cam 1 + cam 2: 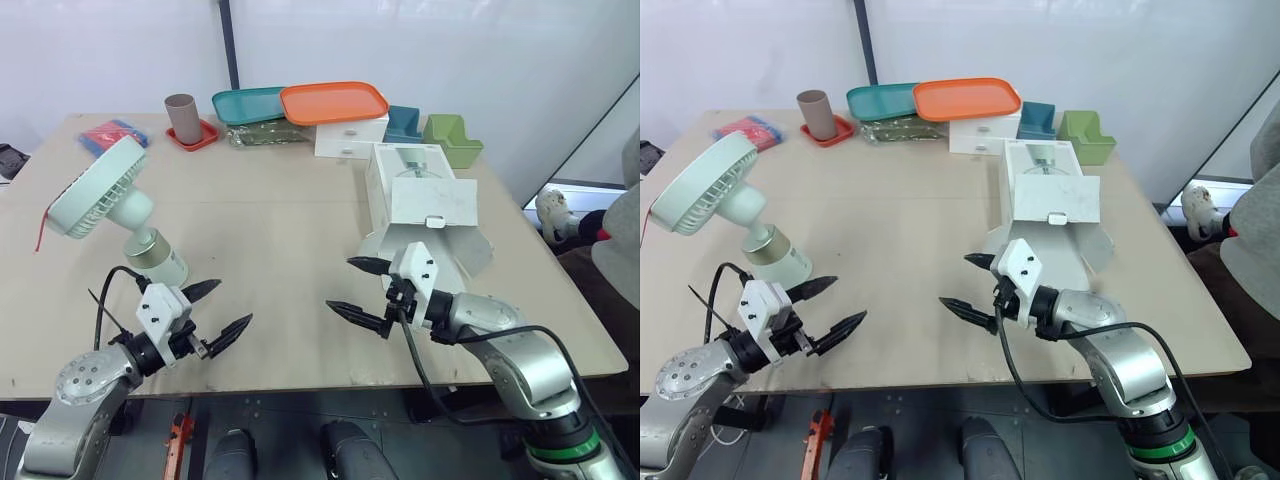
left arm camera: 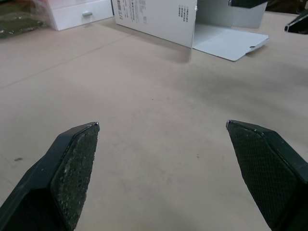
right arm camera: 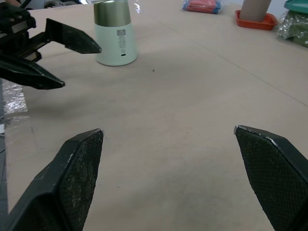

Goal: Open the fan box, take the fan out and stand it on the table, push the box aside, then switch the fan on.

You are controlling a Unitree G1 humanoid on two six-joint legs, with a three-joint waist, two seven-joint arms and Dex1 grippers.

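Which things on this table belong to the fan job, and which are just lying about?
Job: fan, open fan box.
Lying about: brown cup, red saucer, teal tray, orange tray, white drawer unit, teal bin, green bin, green packet, red packet.

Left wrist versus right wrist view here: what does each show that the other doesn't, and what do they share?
Left wrist, not right wrist: the open box and white drawers.
Right wrist, not left wrist: the foot of the fan, the cup on its red tray, and a red packet.
Both: the table. The left gripper and right gripper are each open, with the other's fingertips beyond.
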